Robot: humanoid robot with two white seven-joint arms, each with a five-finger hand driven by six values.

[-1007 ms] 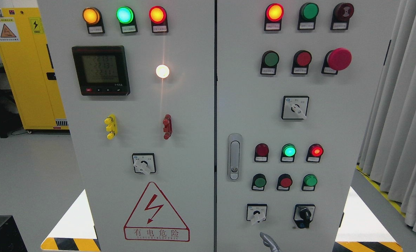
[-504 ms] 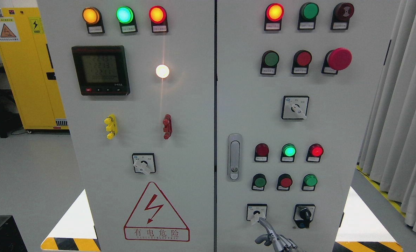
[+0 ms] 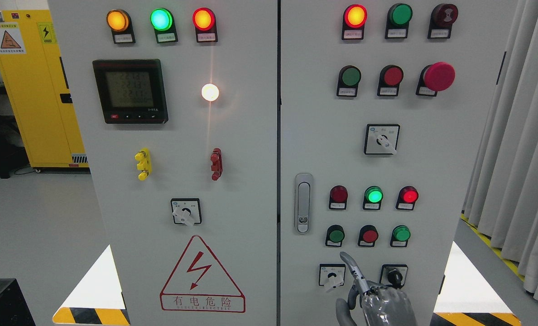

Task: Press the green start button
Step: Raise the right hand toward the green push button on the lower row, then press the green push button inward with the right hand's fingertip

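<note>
A grey control cabinet's right door (image 3: 323, 136) carries rows of buttons. In the lower row sit a dark green button (image 3: 336, 235), a red button (image 3: 369, 235) and a brighter green button (image 3: 401, 233). Another green button (image 3: 350, 76) sits higher up. My right hand (image 3: 377, 301) rises from the bottom edge with its index finger (image 3: 351, 265) stretched up and the other fingers curled, holding nothing. The fingertip is just below and a little right of the dark green button, apart from it. The hand partly covers the black rotary switch (image 3: 393, 275).
Lit lamps, red (image 3: 408, 195) and green (image 3: 373, 195), sit above the lower buttons. A white selector switch (image 3: 332, 275) is left of the finger. A door latch (image 3: 302, 203), a red mushroom button (image 3: 438, 76), a yellow cabinet (image 3: 33, 86) at far left and curtains (image 3: 518, 158) at right.
My right hand has risen from the bottom edge. The index fingertip has moved up from below the selector switches to just under the lower button row.
</note>
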